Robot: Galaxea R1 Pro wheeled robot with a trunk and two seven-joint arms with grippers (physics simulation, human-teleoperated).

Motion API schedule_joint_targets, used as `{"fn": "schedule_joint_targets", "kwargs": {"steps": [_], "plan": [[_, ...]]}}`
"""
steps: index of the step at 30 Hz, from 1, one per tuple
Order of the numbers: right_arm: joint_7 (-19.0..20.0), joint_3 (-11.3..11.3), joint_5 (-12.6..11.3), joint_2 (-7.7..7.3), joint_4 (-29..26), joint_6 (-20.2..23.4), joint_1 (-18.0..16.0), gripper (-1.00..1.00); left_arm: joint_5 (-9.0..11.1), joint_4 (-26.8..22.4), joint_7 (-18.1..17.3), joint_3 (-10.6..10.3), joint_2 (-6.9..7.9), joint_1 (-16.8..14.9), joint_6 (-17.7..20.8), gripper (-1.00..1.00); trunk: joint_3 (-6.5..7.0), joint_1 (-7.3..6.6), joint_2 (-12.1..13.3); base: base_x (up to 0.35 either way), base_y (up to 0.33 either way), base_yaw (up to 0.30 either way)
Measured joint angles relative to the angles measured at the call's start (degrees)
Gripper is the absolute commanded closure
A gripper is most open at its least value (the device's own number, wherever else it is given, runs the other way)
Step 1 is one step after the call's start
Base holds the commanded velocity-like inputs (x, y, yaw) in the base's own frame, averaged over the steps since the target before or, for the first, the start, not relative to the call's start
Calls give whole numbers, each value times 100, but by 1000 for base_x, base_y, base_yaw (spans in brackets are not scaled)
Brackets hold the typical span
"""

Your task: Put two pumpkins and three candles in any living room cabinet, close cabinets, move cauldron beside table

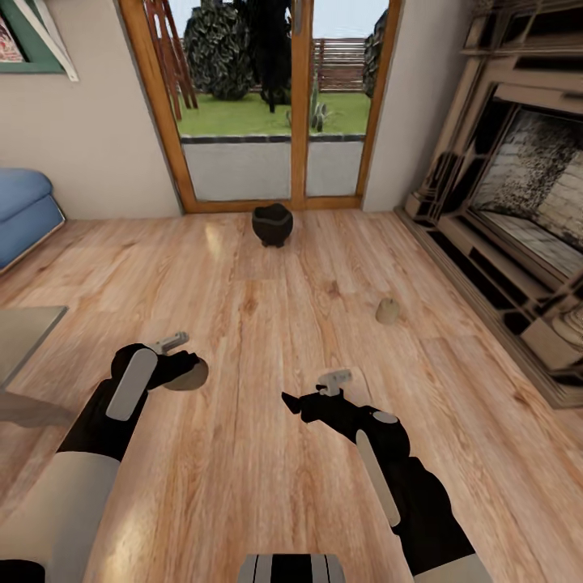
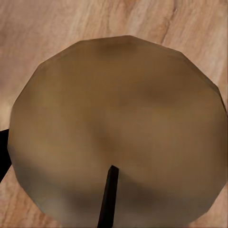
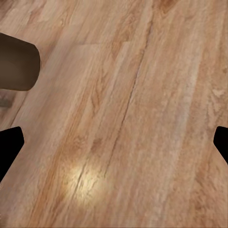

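Note:
A tan candle (image 1: 197, 376) is held just above the wood floor at the lower left of the head view, with my left gripper (image 1: 180, 368) shut on it. Seen up close in the left wrist view, the candle (image 2: 118, 123) shows its flat top and dark wick, with one dark fingertip (image 2: 3, 152) at its side. A second candle (image 1: 388, 311) stands on the floor to the right. The black cauldron (image 1: 272, 224) sits on the floor before the glass doors. My right gripper (image 1: 295, 402) hovers open over bare floor, its jaws wide apart (image 3: 114, 147). The pumpkins and cabinet are out of view.
A beige columned fireplace (image 1: 518, 210) lines the right wall. A blue sofa (image 1: 24, 210) stands at the far left, with a pale table corner (image 1: 24, 332) in front of it. Glass doors (image 1: 267, 105) close the back wall.

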Motion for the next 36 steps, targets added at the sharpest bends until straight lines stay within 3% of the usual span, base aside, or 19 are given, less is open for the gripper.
{"fn": "schedule_joint_targets", "kwargs": {"steps": [6, 20, 25, 36], "plan": [[0, 2, 1, 1, -5, 0, -1, -100, 26, 6, -2, 3, -4, 0, -22, 100, 133, -16, 8, 0, 0, 90], [0, 4, 1, 1, -5, 0, 1, -100, 18, 12, -1, 7, -9, 0, -25, 100, 443, -52, 27, 0, 0, 275], [-2, 158, 0, 1, 3, 0, 1, -100, 18, 18, -3, 7, -9, 0, -28, 100, 554, -64, 33, 0, 0, 285], [-8, 192, 1, 1, 4, 0, 1, -100, 14, 21, -3, 5, -9, 0, -28, 100, 798, -93, 48, 0, 0, 222]]}}
